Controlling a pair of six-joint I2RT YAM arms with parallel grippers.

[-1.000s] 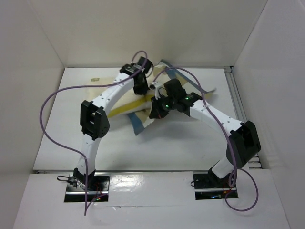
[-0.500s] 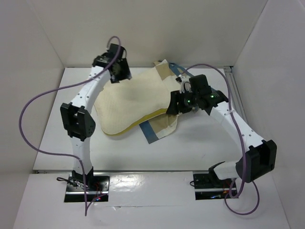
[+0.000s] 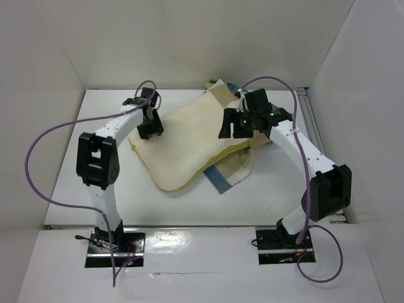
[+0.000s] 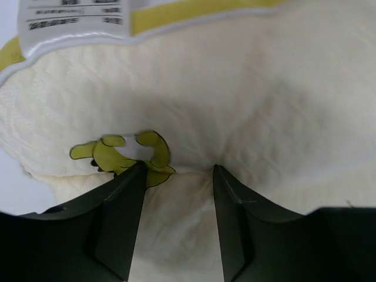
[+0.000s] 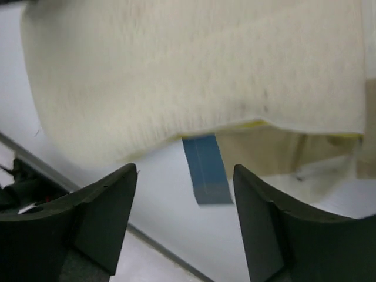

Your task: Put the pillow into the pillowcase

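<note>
The cream quilted pillow [image 3: 186,142] lies spread flat mid-table, on top of the checked pillowcase [image 3: 235,169]. Only a blue and tan strip of the pillowcase shows at the pillow's right and far edges. My left gripper [image 3: 150,126] is open over the pillow's left corner. In the left wrist view its fingertips [image 4: 176,170] rest on the pillow [image 4: 264,106] beside the yellow emblem [image 4: 120,154], with a white label [image 4: 76,14] beyond. My right gripper [image 3: 231,126] hangs open above the pillow's right side. Its fingers [image 5: 185,168] hold nothing, over the pillow [image 5: 194,70] and a blue block of the pillowcase [image 5: 205,170].
White walls close in the table [image 3: 189,205] on the left, back and right. A metal rail [image 3: 310,126] runs along the right edge. Purple cables [image 3: 44,145] loop off both arms. The arm bases stand at the near edge.
Both grippers were shut at mid-table on the bunched pillow and cloth. They have opened and moved apart, and the pillow now lies spread flat over the pillowcase.
</note>
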